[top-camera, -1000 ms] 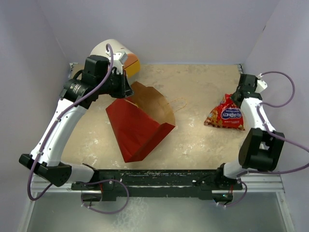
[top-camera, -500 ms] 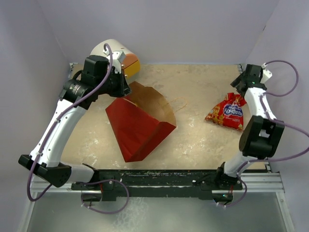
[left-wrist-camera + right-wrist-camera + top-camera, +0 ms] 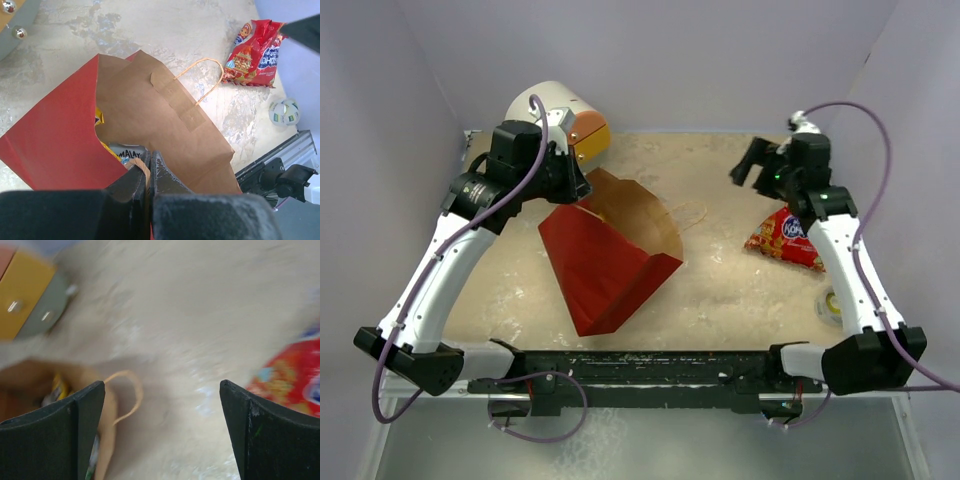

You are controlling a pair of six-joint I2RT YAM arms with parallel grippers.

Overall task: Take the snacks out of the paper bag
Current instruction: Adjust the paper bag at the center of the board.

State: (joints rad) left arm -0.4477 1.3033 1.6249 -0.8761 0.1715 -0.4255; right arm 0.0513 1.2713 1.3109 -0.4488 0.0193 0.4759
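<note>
While the red snack bag [image 3: 786, 238] lies out at right, packets [image 3: 127, 150] are inside the paper bag [image 3: 605, 262]. The left gripper [image 3: 150, 156] clenches its handle [image 3: 141, 167]; the right gripper [image 3: 162, 385] gapes empty.

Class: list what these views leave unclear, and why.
Inside the paper bag: left wrist view shows only slivers of packets; its red wall and the left fingers hide the rest.
Red snack bag: right arm overlaps it from above; blurred and edge-cut in the right wrist view.
Tape roll: too small to read, left wrist view.
Drawer unit: blurred, right wrist view.
</note>
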